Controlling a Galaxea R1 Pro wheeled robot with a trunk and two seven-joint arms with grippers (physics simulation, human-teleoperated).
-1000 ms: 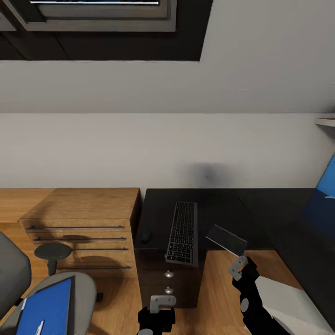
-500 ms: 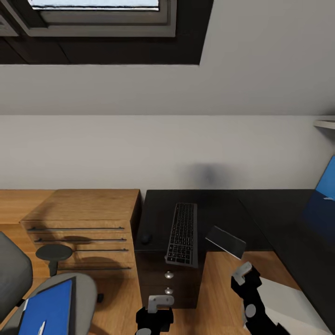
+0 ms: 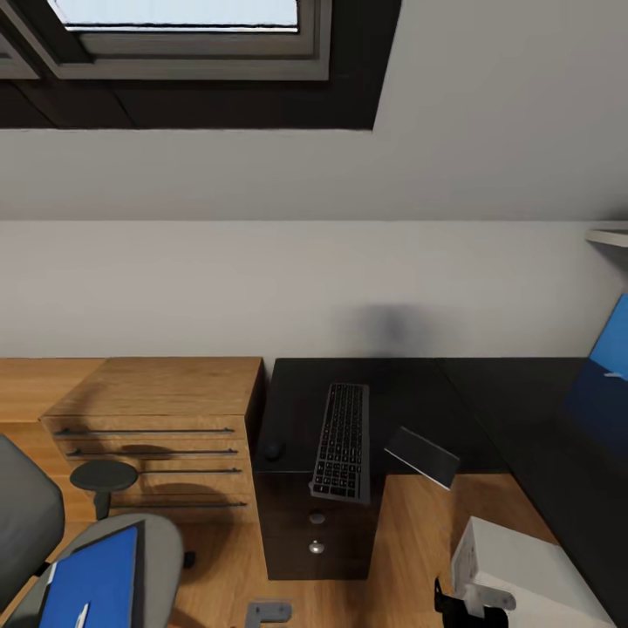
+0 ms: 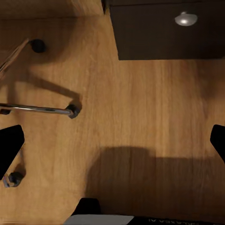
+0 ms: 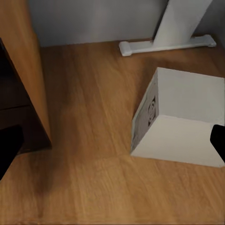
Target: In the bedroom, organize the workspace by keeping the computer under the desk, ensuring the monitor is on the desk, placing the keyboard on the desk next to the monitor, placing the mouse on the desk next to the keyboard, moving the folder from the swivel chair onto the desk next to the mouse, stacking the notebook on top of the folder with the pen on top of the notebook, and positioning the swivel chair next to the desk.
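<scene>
Both arms had dropped low since a second earlier. The left gripper (image 3: 269, 610) (fingers spread) sat at 6 o'clock, the right gripper (image 3: 488, 598) equally spread beside the pale grey-white computer tower (image 3: 532, 571). The slim dark-keyed keyboard (image 3: 342, 440) lay on the glossy black desk (image 3: 410, 392).

The head camera looks forward and down from well back, taking in the wall, the black tabletop (image 3: 401, 384) with its drawers (image 3: 316, 532) and the wooden floor (image 3: 410, 541). The left wrist camera faces straight down, close over that floor (image 4: 140, 117), and shares the lowest drawer knob (image 4: 186, 18) with the head view. The right wrist camera looks low across the floor at the computer (image 5: 180, 124), also at the head view's lower right (image 3: 523, 567).
</scene>
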